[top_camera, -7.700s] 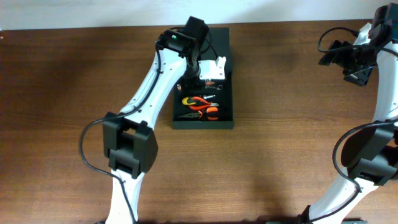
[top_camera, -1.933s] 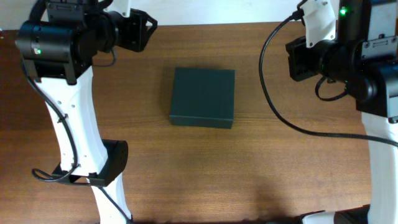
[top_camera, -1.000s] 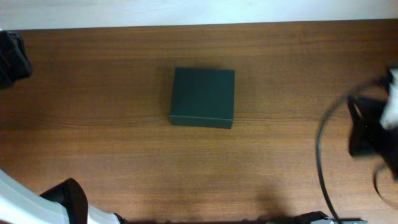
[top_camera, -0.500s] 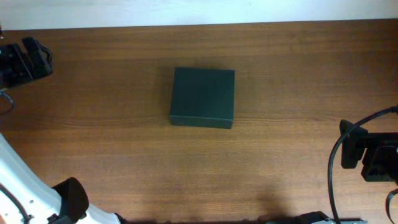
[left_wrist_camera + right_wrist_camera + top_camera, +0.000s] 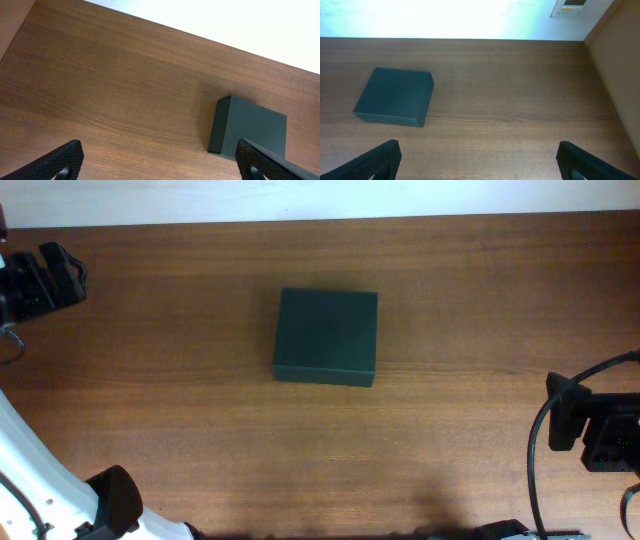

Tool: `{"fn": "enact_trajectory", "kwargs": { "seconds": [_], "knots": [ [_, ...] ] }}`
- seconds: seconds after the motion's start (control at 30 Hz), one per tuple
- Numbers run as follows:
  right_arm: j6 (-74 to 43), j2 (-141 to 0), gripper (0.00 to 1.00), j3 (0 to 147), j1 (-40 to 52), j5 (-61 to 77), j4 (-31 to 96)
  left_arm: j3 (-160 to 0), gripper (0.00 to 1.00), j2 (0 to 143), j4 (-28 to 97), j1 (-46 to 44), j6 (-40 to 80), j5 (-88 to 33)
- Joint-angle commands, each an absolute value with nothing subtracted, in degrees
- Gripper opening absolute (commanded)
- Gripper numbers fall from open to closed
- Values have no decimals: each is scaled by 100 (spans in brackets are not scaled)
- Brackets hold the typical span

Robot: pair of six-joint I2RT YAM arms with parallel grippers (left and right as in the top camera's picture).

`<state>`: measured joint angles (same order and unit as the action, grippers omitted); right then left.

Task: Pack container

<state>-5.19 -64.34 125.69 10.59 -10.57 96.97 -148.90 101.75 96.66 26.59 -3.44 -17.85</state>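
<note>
The container [image 5: 326, 337] is a dark green box with its lid down, lying flat on the wooden table a little behind the centre. Nothing of its contents shows. My left arm [image 5: 42, 278] sits at the far left edge of the overhead view, well away from the box. The left gripper [image 5: 160, 167] is open and empty, and the container [image 5: 252, 130] lies ahead of it to the right. My right arm [image 5: 598, 435] is raised at the right edge. The right gripper [image 5: 480, 165] is open and empty too, with the container [image 5: 395, 96] far off to its left.
A white wall [image 5: 300, 198] runs along the back edge of the table. A wooden side panel [image 5: 617, 65] rises at the table's right end, and a small white wall unit [image 5: 574, 6] is mounted above it. Black cable [image 5: 535, 470] loops by the right arm.
The container's lid, open over orange-handled tools earlier, is down. Both arms have withdrawn to the table's sides; in the last half second they hardly moved.
</note>
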Motion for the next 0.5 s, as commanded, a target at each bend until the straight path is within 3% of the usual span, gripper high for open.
{"fn": "enact_trajectory", "kwargs": {
  "seconds": [0.0,0.47],
  "knots": [
    [-541,-6449,99,12580,1087,-1162,9730,-14857,99,10156,9668,2641,-305,-1865],
    [-475,-6101,99,12112,698,-1393,9358,-14857,99,10156,9668,2641,-305,-1865]
  ]
}}
